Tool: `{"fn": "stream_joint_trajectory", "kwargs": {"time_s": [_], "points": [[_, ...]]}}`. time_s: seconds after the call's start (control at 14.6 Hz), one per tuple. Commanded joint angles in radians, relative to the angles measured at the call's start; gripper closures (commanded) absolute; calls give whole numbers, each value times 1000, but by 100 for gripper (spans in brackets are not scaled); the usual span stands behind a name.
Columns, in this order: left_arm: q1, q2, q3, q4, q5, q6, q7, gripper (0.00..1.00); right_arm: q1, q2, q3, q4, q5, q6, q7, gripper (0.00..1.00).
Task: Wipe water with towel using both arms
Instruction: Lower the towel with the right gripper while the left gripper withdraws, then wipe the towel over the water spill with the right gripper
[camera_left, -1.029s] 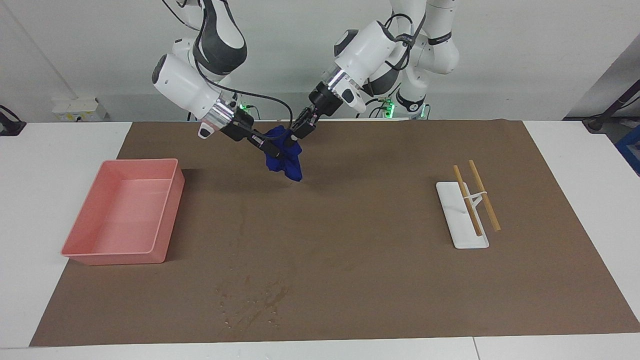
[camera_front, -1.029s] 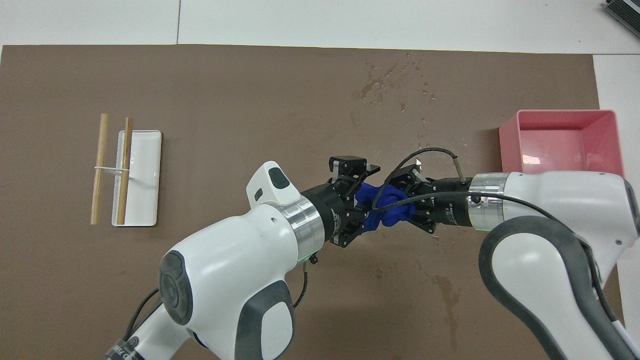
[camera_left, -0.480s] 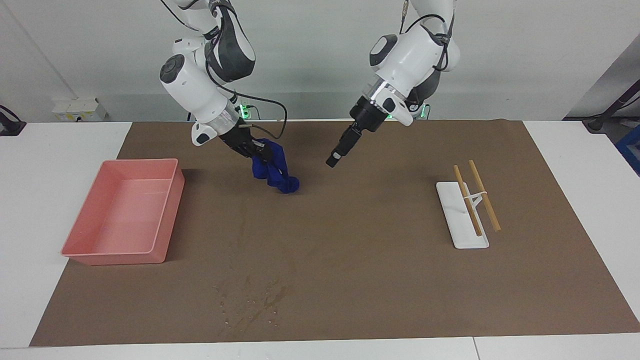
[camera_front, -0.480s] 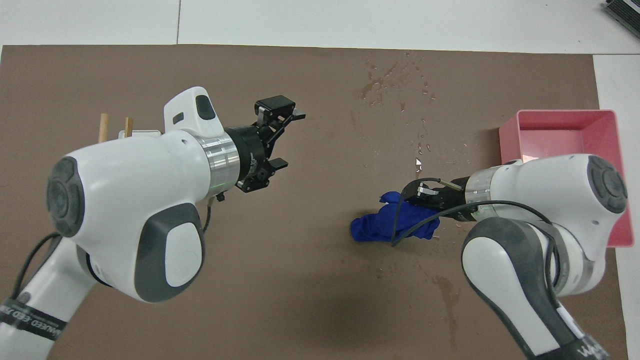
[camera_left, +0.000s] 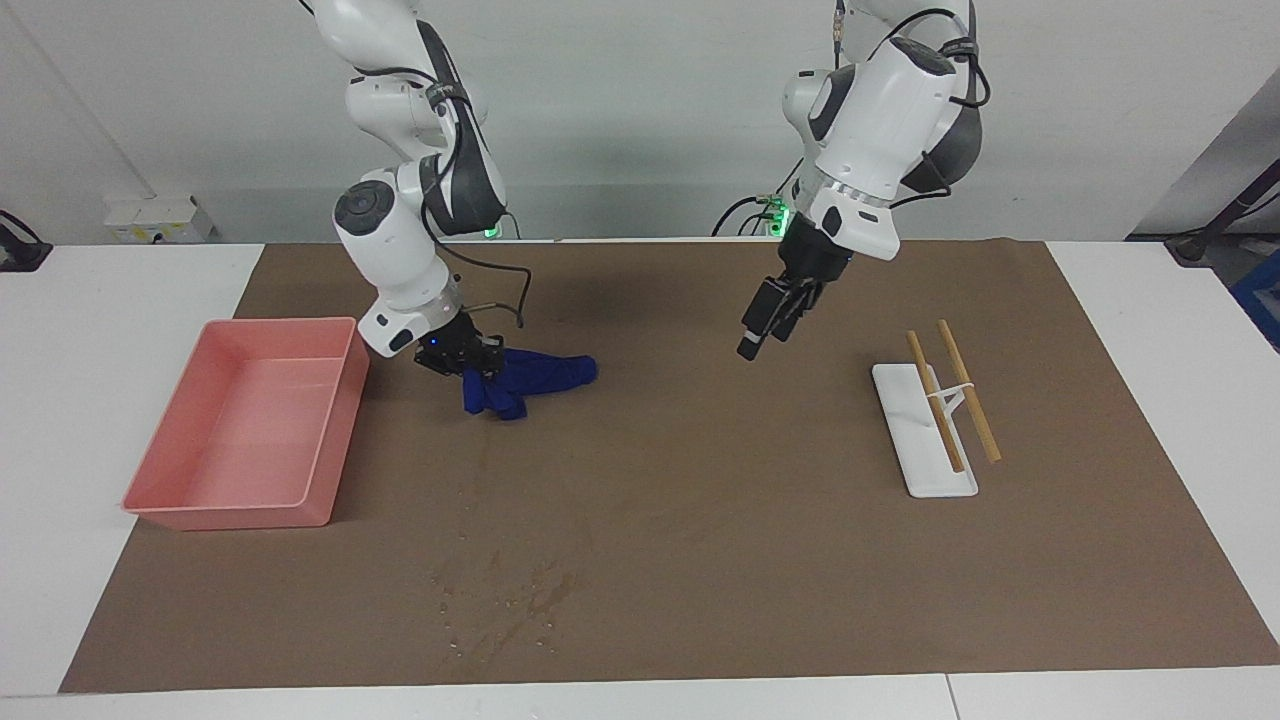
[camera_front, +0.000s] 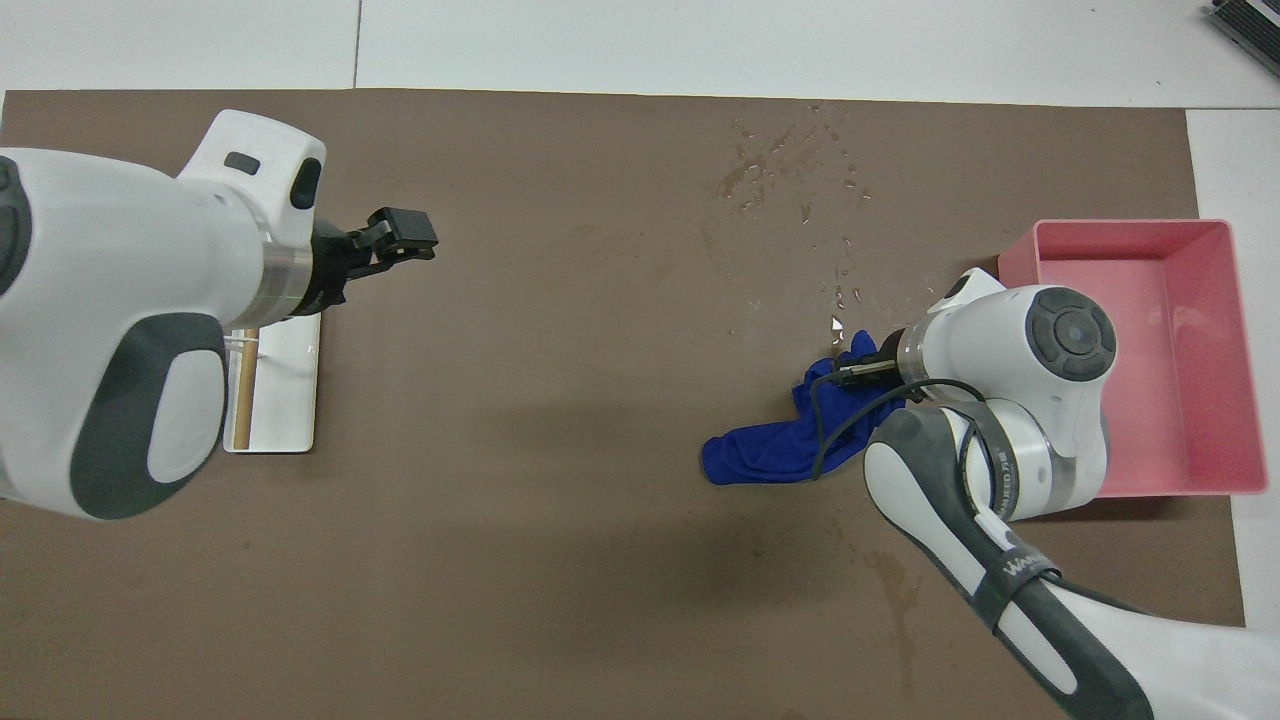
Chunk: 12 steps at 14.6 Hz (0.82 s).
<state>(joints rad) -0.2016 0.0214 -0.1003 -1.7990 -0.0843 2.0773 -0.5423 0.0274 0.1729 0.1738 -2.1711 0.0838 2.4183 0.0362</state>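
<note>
The blue towel (camera_left: 535, 378) (camera_front: 770, 455) lies stretched on the brown mat, beside the pink bin. One end of it is pinched in my right gripper (camera_left: 470, 368) (camera_front: 852, 368), which is shut on it low over the mat. The water (camera_left: 505, 608) (camera_front: 785, 175) is a patch of shiny droplets and dark streaks, farther from the robots than the towel. A few droplets (camera_front: 845, 292) trail back toward the right gripper. My left gripper (camera_left: 757, 335) (camera_front: 405, 240) hangs open and empty in the air over bare mat, between the towel and the white tray.
A pink bin (camera_left: 340, 420) (camera_front: 1120, 230) stands at the right arm's end of the mat, close to the right gripper. A white tray (camera_left: 940, 482) (camera_front: 290, 400) with two wooden sticks lies toward the left arm's end.
The left gripper has let go of the towel, opened and swung away toward its own end. The right gripper has brought the towel down onto the mat, closer to the pink bin.
</note>
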Motion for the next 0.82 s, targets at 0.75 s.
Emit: {"fn": "stream_joint_trajectory", "kwargs": {"time_s": [0.75], "points": [[214,-80,-9,133,70,-436,588,0,-27,361,10,319,-77,188,-71,100]]}}
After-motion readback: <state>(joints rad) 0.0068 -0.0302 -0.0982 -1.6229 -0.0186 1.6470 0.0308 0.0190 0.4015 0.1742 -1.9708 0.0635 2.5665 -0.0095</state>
